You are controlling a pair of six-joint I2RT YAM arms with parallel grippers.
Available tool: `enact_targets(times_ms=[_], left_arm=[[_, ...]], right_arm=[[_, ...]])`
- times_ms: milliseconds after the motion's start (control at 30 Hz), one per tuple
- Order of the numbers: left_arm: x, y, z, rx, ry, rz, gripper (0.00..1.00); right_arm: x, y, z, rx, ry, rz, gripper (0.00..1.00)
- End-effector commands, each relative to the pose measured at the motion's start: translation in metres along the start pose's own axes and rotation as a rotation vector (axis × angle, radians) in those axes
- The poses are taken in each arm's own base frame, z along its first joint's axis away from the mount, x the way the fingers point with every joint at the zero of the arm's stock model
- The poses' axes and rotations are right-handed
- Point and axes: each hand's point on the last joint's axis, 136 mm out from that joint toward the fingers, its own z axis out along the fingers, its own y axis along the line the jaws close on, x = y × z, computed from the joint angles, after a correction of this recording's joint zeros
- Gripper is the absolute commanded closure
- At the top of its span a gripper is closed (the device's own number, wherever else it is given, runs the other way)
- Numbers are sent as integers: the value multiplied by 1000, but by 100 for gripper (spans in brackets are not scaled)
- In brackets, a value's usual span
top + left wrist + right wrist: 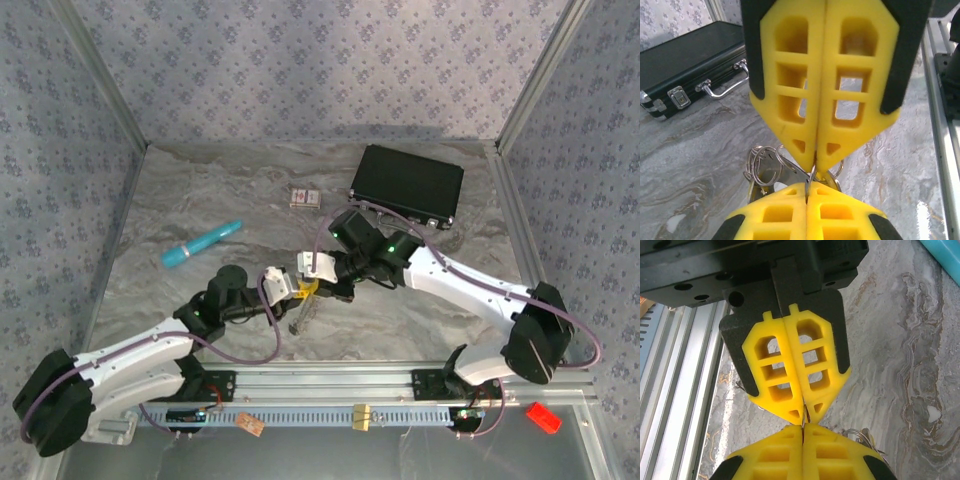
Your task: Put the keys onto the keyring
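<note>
The keyring (764, 162) sits at the meeting tips of both end effectors, well above the surface (685, 150). The left end effector (807, 190) and right end effector (802, 432) are each clenched on its wire, likely to pry a coil apart. You will find no legible writing.
</note>
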Motion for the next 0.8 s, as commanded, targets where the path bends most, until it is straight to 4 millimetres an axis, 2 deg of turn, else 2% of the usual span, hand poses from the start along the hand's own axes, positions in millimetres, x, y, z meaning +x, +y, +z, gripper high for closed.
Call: enact_targets(times_ms=[0,67,200,467,600,667,767], left_arm=[[-30,-2,-1,20,-81,49,100],[-29,-1,-1,14,-86,49,100],[-32,2,-3,-14,-128,35,100],[-35,0,-6,-12,-175,18,100],[-36,-2,-7,-1,-184,15,100],[-36,-3,-7,1,-186,15,100],[-37,-3,-8,2,-192,18,100]], right_arm=[[-12,0,-5,3,-40,0,94],[-11,-4,-11,31,-87,37,74],[-8,-5,-19,49,-187,108,65],[0,-7,-7,56,-207,144,65],[-1,-8,-7,54,-218,138,71],[-3,-8,-7,48,-223,137,77],[-5,-6,-7,34,-230,133,78]])
